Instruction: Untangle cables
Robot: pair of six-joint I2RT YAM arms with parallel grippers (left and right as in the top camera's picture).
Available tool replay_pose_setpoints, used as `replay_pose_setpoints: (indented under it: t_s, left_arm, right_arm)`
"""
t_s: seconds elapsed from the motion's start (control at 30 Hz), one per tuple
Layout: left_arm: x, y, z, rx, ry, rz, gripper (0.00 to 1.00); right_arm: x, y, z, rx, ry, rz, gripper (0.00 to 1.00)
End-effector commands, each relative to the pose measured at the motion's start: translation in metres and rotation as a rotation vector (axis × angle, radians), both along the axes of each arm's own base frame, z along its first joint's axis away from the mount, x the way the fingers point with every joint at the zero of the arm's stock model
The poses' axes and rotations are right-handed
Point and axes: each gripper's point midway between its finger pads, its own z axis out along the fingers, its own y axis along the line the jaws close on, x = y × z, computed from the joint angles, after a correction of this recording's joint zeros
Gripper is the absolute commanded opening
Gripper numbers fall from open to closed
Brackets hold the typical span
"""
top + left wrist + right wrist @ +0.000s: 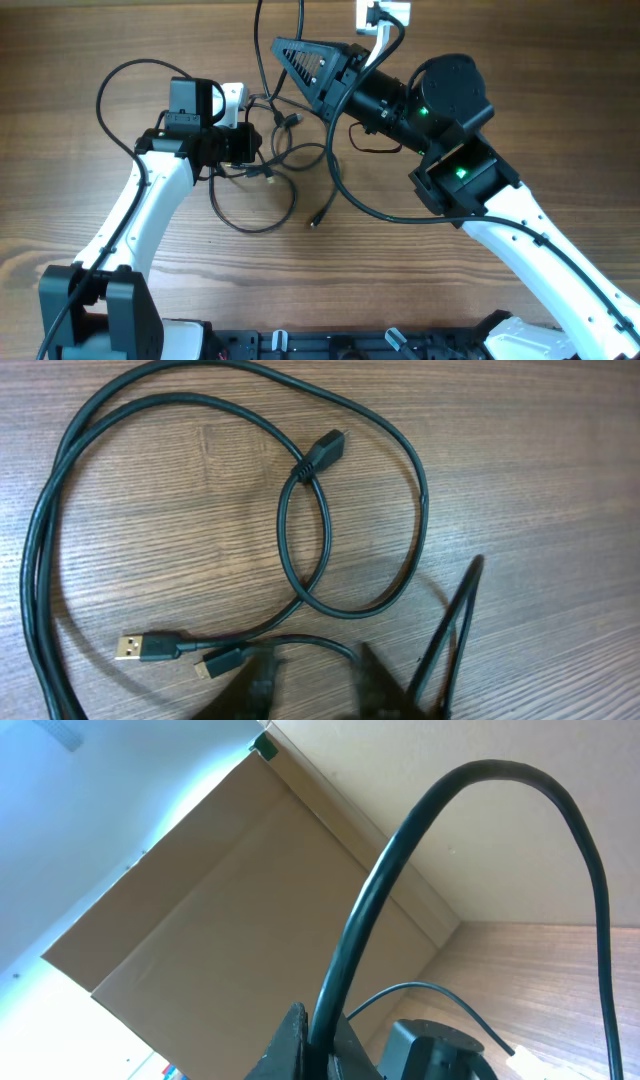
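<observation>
Several thin black cables (pixel 275 160) lie tangled in loops on the wooden table between the arms. In the left wrist view the loops (pixel 300 530) show a gold USB plug (pixel 140 648), a small plug (pixel 215 663) and another connector (pixel 325 450). My left gripper (pixel 252 148) is low over the tangle. Its jaws (pixel 315 678) are open, with a strand crossing just past the fingertips. My right gripper (pixel 285 50) is raised at the far side of the table. Its jaws (pixel 325 1035) are shut on a black cable (pixel 400 850) that arcs up and over.
A white block with a wire (pixel 383 15) sits on my right gripper. A loose cable end (pixel 313 222) lies toward the front. A cardboard box (pixel 200 910) stands beyond the table. A black rail (pixel 330 345) runs along the front edge.
</observation>
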Motion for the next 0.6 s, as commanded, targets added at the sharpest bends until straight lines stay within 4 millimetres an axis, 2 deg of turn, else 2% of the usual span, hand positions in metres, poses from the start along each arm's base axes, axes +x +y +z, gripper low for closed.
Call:
replay_pose_setpoints:
  t_s: [0.0, 0.23, 0.33, 0.4, 0.57]
  left_arm:
    - [-0.003, -0.004, -0.003, -0.006, 0.008, -0.019, 0.04]
    - [-0.005, -0.003, -0.004, -0.005, 0.018, -0.019, 0.04]
    - [-0.006, -0.003, 0.002, -0.008, 0.007, -0.017, 0.04]
    - [-0.008, -0.003, 0.009, -0.011, -0.01, -0.018, 0.04]
    - [-0.01, -0.003, 0.043, -0.02, -0.105, -0.019, 0.04]
  right_arm:
    - [-0.004, -0.005, 0.01, 0.023, -0.009, -0.004, 0.04]
    - [0.005, -0.01, 0.002, 0.0, 0.017, -0.062, 0.04]
    - [0.015, -0.016, -0.008, -0.033, 0.035, -0.128, 0.04]
    - [0.024, -0.022, -0.015, -0.067, 0.037, -0.19, 0.04]
    - [0.043, -0.039, -0.039, -0.171, 0.065, -0.342, 0.04]
